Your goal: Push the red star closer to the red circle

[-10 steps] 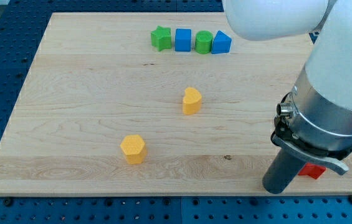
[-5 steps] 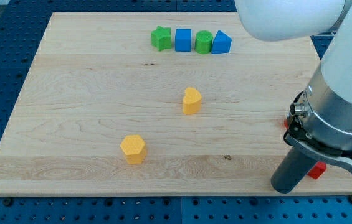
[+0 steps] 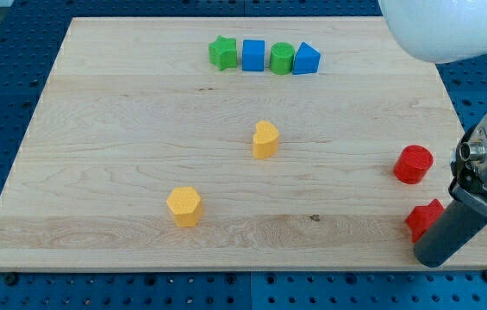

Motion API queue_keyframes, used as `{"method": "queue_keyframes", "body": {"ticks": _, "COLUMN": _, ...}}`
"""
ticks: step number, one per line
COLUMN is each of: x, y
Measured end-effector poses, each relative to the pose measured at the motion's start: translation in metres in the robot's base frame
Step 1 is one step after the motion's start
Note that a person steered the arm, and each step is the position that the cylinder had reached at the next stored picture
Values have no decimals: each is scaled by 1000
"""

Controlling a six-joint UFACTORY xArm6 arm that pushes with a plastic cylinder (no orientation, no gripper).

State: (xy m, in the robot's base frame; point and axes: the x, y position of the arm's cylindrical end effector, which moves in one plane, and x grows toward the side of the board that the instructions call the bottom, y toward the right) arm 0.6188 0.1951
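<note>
Now my tip (image 3: pixel 433 261) (a bare rod, nothing to clamp) sits just beside the red star (image 3: pixel 423 220), likely light and rigid, best pushed from below toward the red circle (image 3: pixel 414 164).

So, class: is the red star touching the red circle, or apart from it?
Apart. Bare wood shows between the red star and the red circle above it; my tip sits at the star's lower right.
</note>
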Motion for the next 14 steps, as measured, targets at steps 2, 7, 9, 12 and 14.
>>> {"method": "queue_keyframes", "body": {"ticks": 2, "x": -1, "y": 11}}
{"method": "queue_keyframes", "body": {"ticks": 7, "x": -20, "y": 28}}
{"method": "queue_keyframes", "body": {"ticks": 9, "x": -26, "y": 27}}
{"method": "queue_keyframes", "body": {"ticks": 12, "x": -26, "y": 21}}
{"method": "queue_keyframes", "body": {"ticks": 14, "x": -29, "y": 12}}
